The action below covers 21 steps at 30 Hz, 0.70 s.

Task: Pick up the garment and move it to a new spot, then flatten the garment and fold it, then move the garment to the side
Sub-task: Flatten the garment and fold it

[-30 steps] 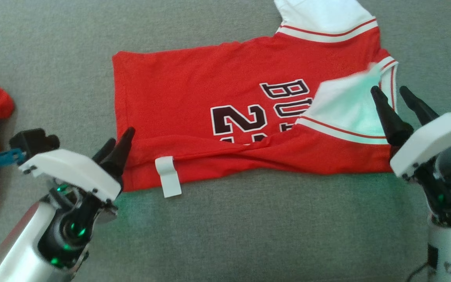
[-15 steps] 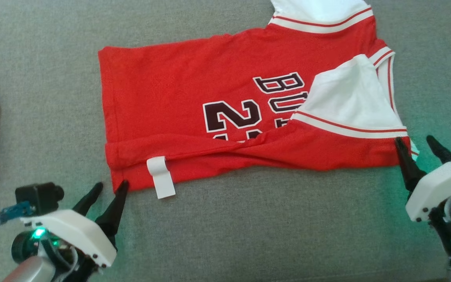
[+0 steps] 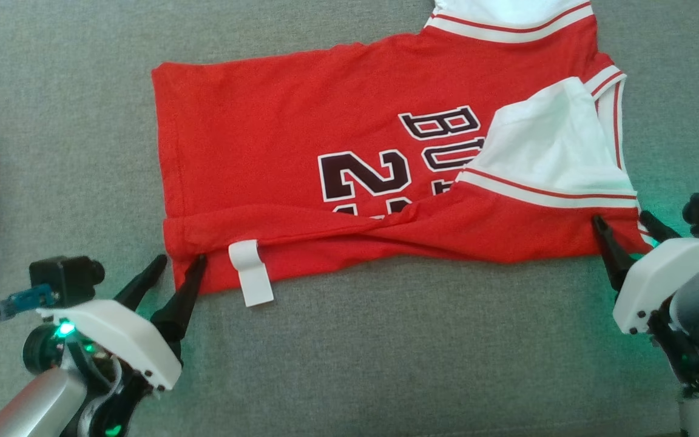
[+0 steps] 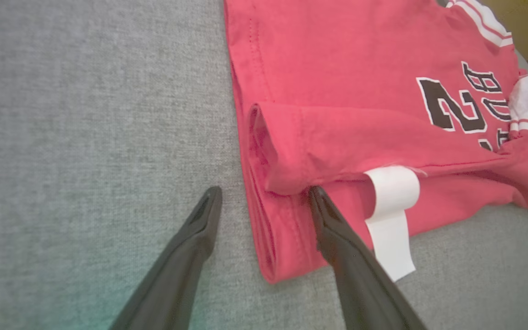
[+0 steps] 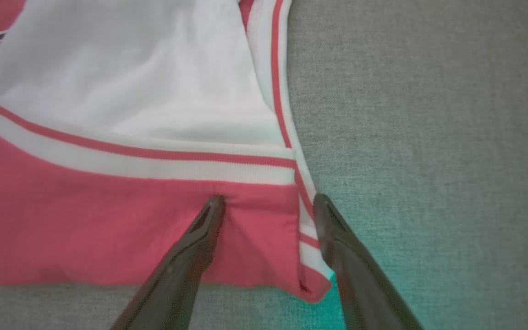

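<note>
- Grey woven cloth covers the worktop; its near side is bare where both our arms come in.
- Our red garment, a jersey with dark lettering, lies spread across the middle and far part. Its near long edge is already turned over into a folded band, and one white sleeve rests on top at the right.
- We judge the step in hand to be the fold: taking the two near corners to carry that band farther across.
- To do it well, we should pinch every layer at each corner, close both sides together, lift level, and hold the cloth taut between them for a straight crease.
- Our left tool is released, jaws spread wide, straddling the near-left hem corner. One finger is on the worktop just beside the hem and the other touches red cloth.
- Our right tool is likewise released, astride the near-right corner, with one finger on red cloth and the other by the striped trim.
- A white label hangs over the near edge, near the left tool.
</note>
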Available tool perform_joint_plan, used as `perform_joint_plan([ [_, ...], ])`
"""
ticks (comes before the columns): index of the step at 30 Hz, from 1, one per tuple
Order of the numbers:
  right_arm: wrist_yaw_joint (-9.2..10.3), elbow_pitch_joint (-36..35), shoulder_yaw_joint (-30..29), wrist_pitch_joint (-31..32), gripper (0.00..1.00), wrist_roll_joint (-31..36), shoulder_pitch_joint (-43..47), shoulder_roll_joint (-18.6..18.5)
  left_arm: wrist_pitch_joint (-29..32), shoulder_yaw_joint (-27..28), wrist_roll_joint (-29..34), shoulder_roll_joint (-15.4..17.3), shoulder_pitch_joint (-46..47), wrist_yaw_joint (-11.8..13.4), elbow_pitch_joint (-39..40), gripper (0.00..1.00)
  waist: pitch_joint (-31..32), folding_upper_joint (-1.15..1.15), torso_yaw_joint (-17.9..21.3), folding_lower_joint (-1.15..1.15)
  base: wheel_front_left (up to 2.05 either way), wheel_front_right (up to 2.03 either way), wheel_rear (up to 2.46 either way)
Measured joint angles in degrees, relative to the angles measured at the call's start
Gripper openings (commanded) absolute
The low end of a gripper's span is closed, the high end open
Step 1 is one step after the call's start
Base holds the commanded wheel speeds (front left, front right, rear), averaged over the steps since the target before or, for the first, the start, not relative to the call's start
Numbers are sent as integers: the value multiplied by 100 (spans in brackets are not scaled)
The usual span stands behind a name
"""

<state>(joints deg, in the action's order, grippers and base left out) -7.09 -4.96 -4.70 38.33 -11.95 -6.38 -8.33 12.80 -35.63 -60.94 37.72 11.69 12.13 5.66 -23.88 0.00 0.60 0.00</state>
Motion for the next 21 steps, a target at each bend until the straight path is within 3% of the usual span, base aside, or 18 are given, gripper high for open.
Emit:
perform_joint_plan([
  [14, 0, -74, 358, 411, 100, -316, 16, -278, 186, -163, 103, 48, 50, -166, -1, 100, 24, 0, 96, 0, 0, 0, 0],
  [15, 0, -74, 397, 436, 58, -338, 17, -326, 223, -188, 102, 66, 75, -203, 1, 40, 24, 0, 102, 0, 0, 0, 0],
  [16, 0, -70, 399, 454, 0, -383, 14, -334, 258, -224, 104, 86, 105, -242, 9, 0, 25, 0, 105, 0, 0, 0, 0],
  [21, 0, 16, 301, 566, 0, -786, 1, -243, 487, -353, -154, 35, 171, -571, -23, 0, 144, 0, 102, 1, 0, 0, 0],
])
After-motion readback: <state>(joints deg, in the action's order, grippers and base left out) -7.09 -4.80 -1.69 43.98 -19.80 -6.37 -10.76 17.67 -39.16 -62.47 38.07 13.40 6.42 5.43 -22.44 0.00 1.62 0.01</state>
